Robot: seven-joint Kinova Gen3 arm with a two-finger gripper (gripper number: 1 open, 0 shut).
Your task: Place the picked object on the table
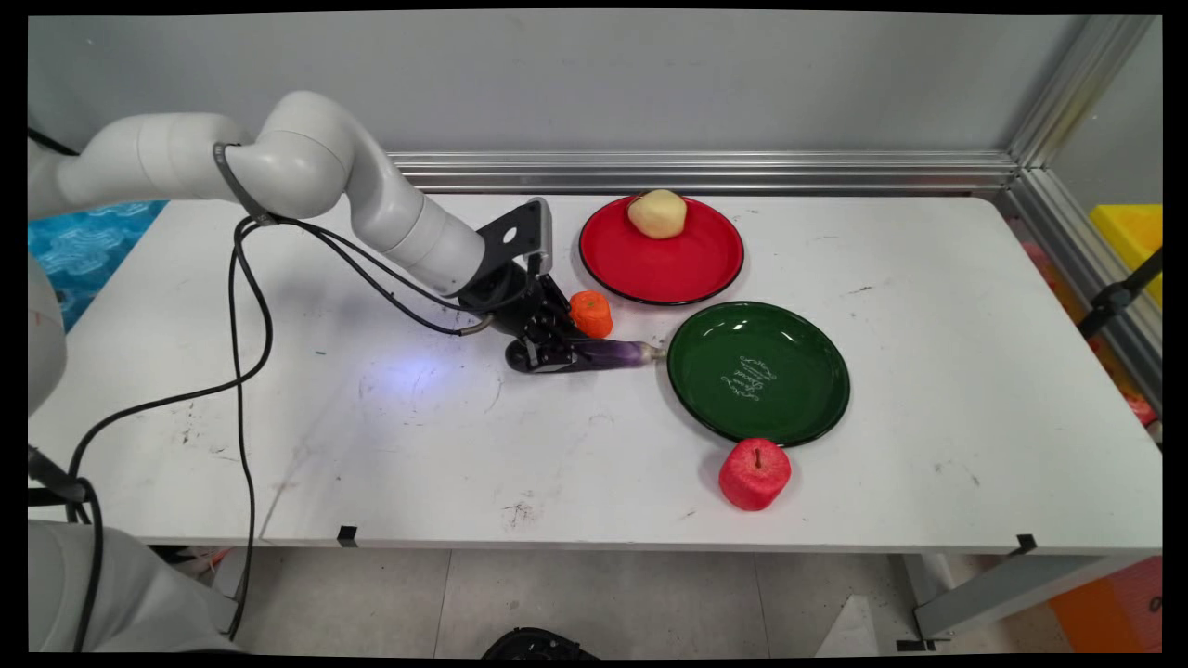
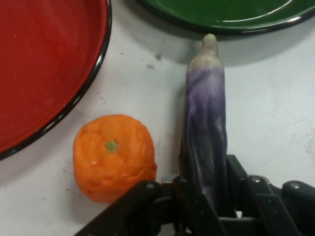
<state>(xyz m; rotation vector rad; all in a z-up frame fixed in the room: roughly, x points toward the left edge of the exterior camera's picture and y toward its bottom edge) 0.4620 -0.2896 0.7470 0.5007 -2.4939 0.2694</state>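
Note:
A purple eggplant (image 1: 617, 353) (image 2: 206, 128) lies on the white table, its tip pointing at the green plate (image 1: 756, 371) (image 2: 221, 12). My gripper (image 1: 557, 355) (image 2: 206, 204) is down at table level, shut on the eggplant's thick end. Just beside the fingers sits an orange (image 1: 591, 314) (image 2: 113, 155), close to the rim of the red plate (image 1: 661, 252) (image 2: 44, 73). A yellowish potato (image 1: 657, 213) rests on the red plate's far side. The green plate holds nothing.
A red apple (image 1: 754, 474) stands by the green plate's near rim, toward the table's front edge. Black cables (image 1: 246, 371) hang from the arm over the table's left part. An aluminium rail (image 1: 705, 172) runs along the back wall.

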